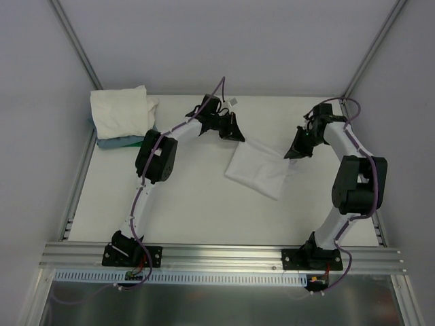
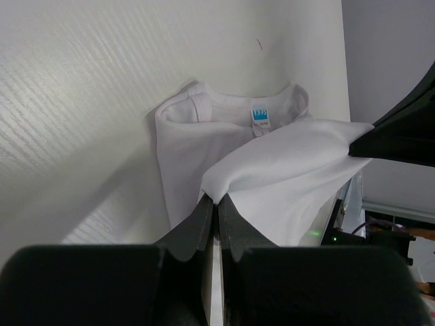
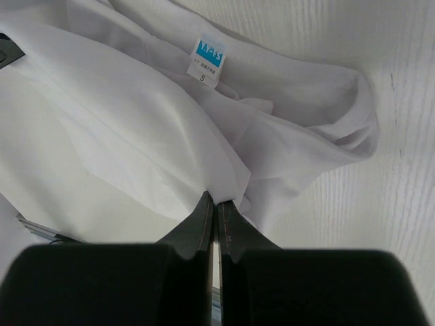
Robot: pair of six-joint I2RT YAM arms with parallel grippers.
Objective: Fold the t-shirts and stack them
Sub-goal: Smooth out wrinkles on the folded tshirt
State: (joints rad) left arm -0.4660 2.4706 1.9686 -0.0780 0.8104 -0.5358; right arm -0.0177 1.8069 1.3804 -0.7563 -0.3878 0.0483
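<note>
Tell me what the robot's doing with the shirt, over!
Left end effector shut on t-shirt. Right end effector shut on it too. White pile in far-left corner, out of the way.

This is a robotics lab, a closed test cell rather than a home or a shop. A bare white desk [image 1: 197,204] is boxed in by plain pale walls [image 1: 224,41] with aluminium posts [image 1: 72,41] in the corners. A left arm [image 1: 155,161] and a right arm [image 1: 355,185] are bolted to a grooved aluminium rail [image 1: 224,255] along the desk's near edge. Purple cables [image 1: 139,204] run exposed along the arms down to a slotted white duct [image 1: 224,277] under the rail, above a dull metal sheet [image 1: 224,305].
</note>
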